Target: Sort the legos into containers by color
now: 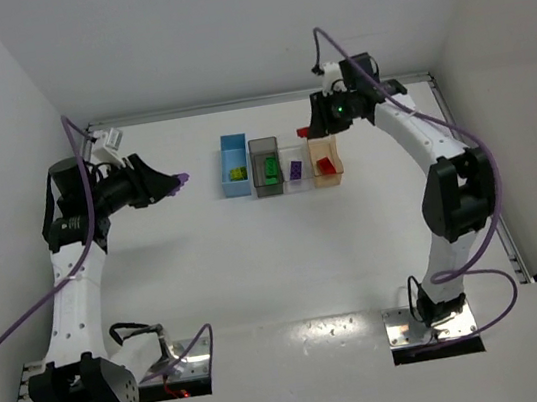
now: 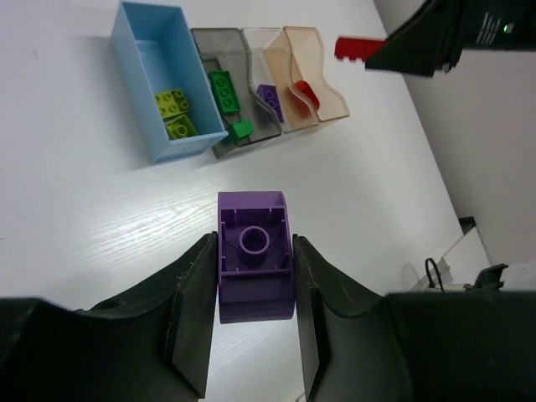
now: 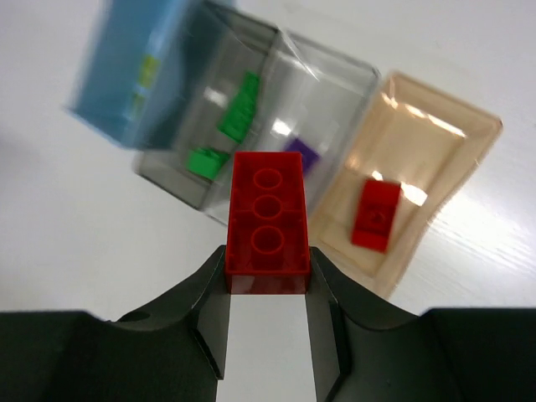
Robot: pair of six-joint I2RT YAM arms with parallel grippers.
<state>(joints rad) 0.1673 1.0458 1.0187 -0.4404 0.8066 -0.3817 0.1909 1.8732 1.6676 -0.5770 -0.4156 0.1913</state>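
my left tool (image 2: 251,272) is narrowed on a purple lego (image 2: 254,219), pinched across its flat side walls. it hangs above the tabletop (image 2: 84,218), well short of the clear bin (image 2: 258,59) where another purple one lies. my right tool (image 3: 268,276) clamps a red lego (image 3: 268,209) the same way, near the orange bin (image 3: 423,151), possibly not yet over it. both are light, rigid, slick plastic; the flat sides grip best, and the studs would slip.
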